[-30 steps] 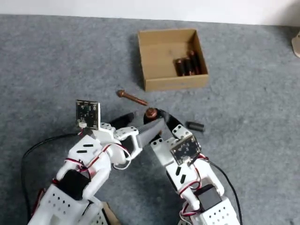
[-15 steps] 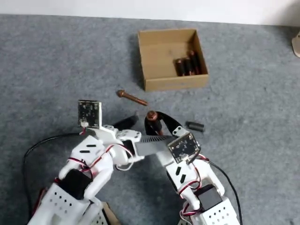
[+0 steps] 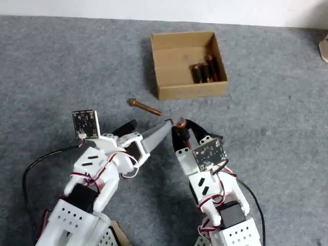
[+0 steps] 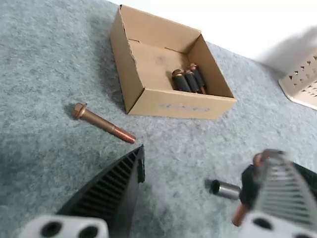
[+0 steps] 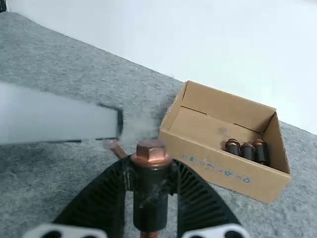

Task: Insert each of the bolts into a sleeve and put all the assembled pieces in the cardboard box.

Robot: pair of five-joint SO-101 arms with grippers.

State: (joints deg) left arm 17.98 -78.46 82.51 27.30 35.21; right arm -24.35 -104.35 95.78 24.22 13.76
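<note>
The right gripper [image 5: 150, 167] is clamped on one held sleeve [image 5: 148, 196] with a bolt [image 5: 151, 152] through it, the head just past the jaw tips. The left gripper [image 3: 150, 124] has its jaws apart and empty, one tip near that piece. One loose bolt [image 3: 144, 107] lies beyond the left jaws, toward the box [image 3: 192, 90]. One loose sleeve [image 4: 224, 189] lies just beside the right jaws. Three assembled pieces [image 3: 206, 70] lie in the box.

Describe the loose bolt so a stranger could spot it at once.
Find the cardboard box on the grey carpet. Just off its corner nearest the left arm lies a copper bolt, flat and alone. Unlike the bolts in the box, it wears no dark sleeve.
</note>
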